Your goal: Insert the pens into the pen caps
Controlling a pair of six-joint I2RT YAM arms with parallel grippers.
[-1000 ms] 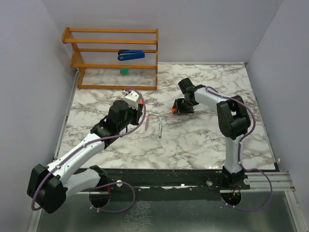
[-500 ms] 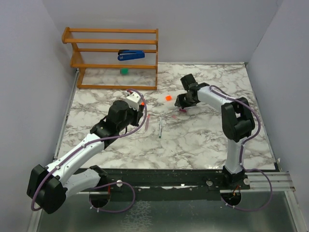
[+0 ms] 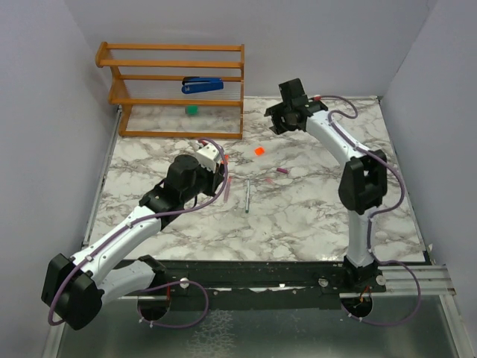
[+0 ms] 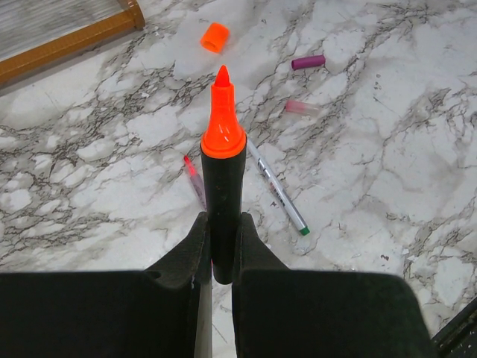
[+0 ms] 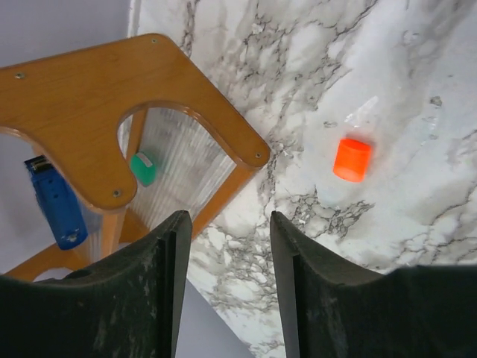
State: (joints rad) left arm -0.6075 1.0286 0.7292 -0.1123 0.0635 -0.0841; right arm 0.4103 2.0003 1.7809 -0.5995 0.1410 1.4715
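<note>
The left gripper [image 4: 220,246] clamped the black marker [image 4: 221,201], its orange tip pointing out over the marble table [image 3: 298,216]. Beyond it lay the pink pen [image 4: 195,181], grey pen [image 4: 277,189], pink cap [image 4: 301,107], purple cap [image 4: 308,62] and orange cap [image 4: 215,36]. The right gripper [image 5: 223,246], parted and empty, hovered near the wooden rack [image 5: 112,97]; capping the marker would likely next require grasping the orange cap.

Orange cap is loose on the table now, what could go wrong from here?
1. The orange cap lies on its side, so it may roll when nudged.
2. The left gripper holds the black marker only by its rear end; pushing could tilt it.
3. The purple cap and pink cap lie close together.
</note>
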